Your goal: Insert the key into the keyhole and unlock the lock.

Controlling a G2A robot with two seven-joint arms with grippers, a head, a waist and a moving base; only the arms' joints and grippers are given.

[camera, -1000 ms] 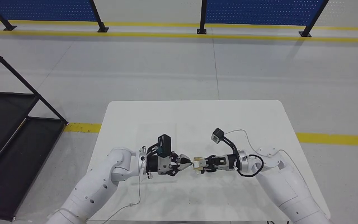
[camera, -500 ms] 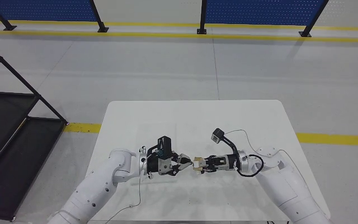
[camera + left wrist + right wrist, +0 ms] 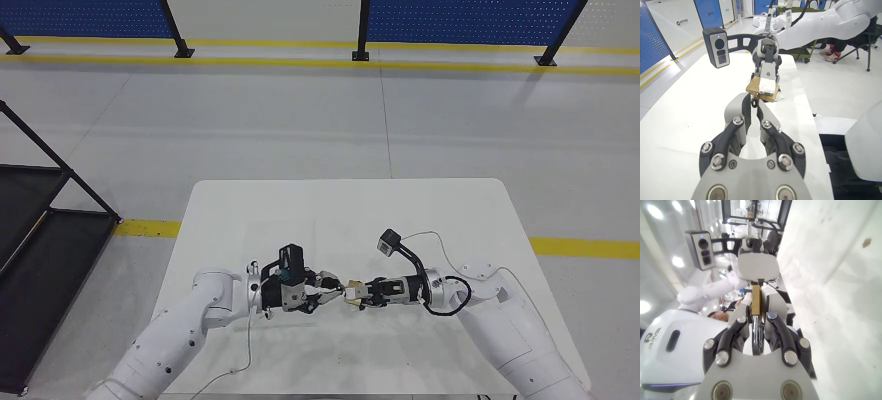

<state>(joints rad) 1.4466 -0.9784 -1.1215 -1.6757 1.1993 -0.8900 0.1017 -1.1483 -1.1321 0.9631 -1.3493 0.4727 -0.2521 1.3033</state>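
Down at the near middle of the white table [image 3: 450,210], the two arms meet tip to tip; the left gripper [image 3: 753,101] comes in from its side with its dark-padded fingers [image 3: 746,109] slightly parted, letting go of the black head of the key [image 3: 754,100] right at the tips; facing it, the right gripper [image 3: 768,89] is clamped on the flat faces of the brass lock [image 3: 752,85], a white pad on one finger covering much of the upper face; the key's head sits right up against the lock's end face, the one turned toward the left gripper; the blade is hidden, so how deep it sits cannot be told; from the right wrist the lock shows edge-on between the two fingers, its silver shackle [image 3: 757,332] pointing back toward the gripper's palm; off beside the table on the left arm's side stands a black rack [image 3: 40,230].
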